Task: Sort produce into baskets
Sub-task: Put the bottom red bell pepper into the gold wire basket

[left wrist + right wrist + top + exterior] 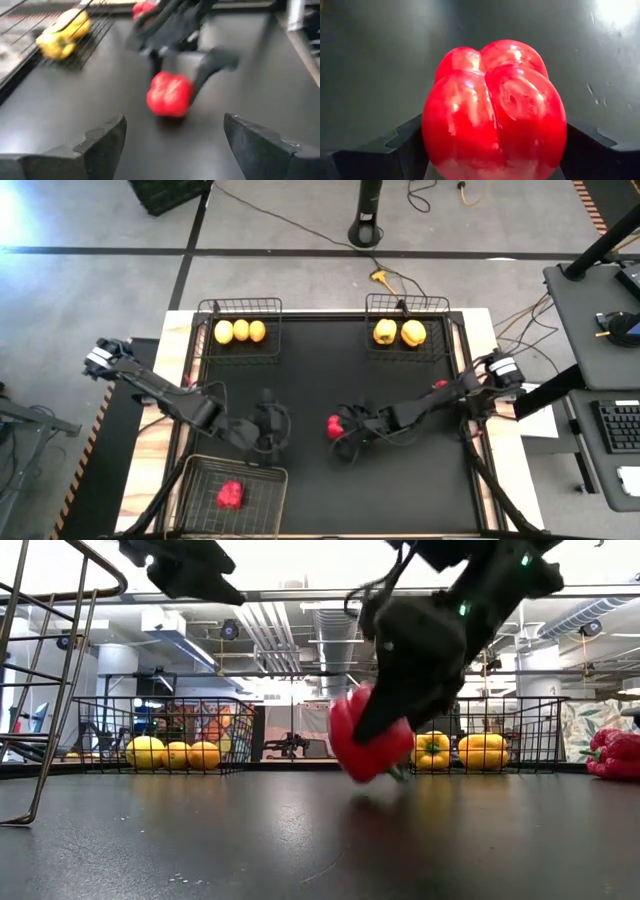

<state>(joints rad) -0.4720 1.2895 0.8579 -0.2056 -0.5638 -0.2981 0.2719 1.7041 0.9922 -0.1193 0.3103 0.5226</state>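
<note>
A red pepper (334, 427) is held up above the black table near its middle, tipped on its side in the low view (368, 740). My right gripper (345, 432) is closed on it and slants down over it, one finger on each side of it (495, 110). My left gripper (272, 428) is open and holds nothing; it stands left of that pepper (170, 94) and points toward it. A second red pepper (230, 496) lies in the near-left basket (200, 470). A third (440, 384) lies by the right arm. My right gripper has one finger (407, 142) on each side of the red pepper's body, coming at it slantwise from the table's right and above. The pepper hides the fingers' inner faces.
The far-left basket (240, 302) holds three yellow-orange fruits (240, 331). The far-right basket (405, 298) holds two yellow peppers (398, 332). Bare black table stretches along the near edge, right of the near-left basket.
</note>
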